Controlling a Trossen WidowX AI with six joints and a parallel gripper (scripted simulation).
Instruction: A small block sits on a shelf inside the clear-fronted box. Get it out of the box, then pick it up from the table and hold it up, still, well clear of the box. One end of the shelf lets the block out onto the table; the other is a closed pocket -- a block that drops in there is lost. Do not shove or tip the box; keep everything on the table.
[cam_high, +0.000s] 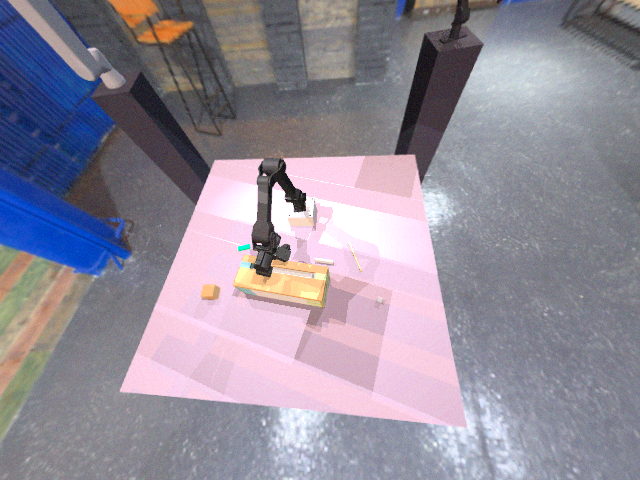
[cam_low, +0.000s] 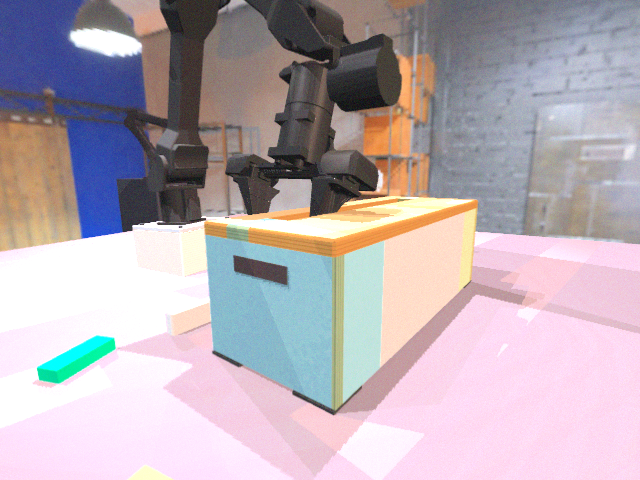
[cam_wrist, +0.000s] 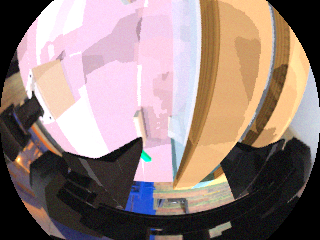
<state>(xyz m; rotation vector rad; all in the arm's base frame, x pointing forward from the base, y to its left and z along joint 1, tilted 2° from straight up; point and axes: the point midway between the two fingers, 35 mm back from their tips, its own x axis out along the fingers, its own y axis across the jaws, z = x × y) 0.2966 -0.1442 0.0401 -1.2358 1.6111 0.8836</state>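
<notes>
Over near end of box (cam_low: 330, 289): gripper (cam_low: 292, 198) spread wide, nothing grasped, one finger (cam_low: 325, 198) dipping into slot in orange top, other outside rear edge. Block not visible; position inside box cannot be told. No legible writing or brand marks; only dark blank rectangle (cam_low: 260, 269) on blue end panel. Green bar (cam_low: 75, 358) flat on table (cam_low: 516, 372), well apart from box.
</notes>
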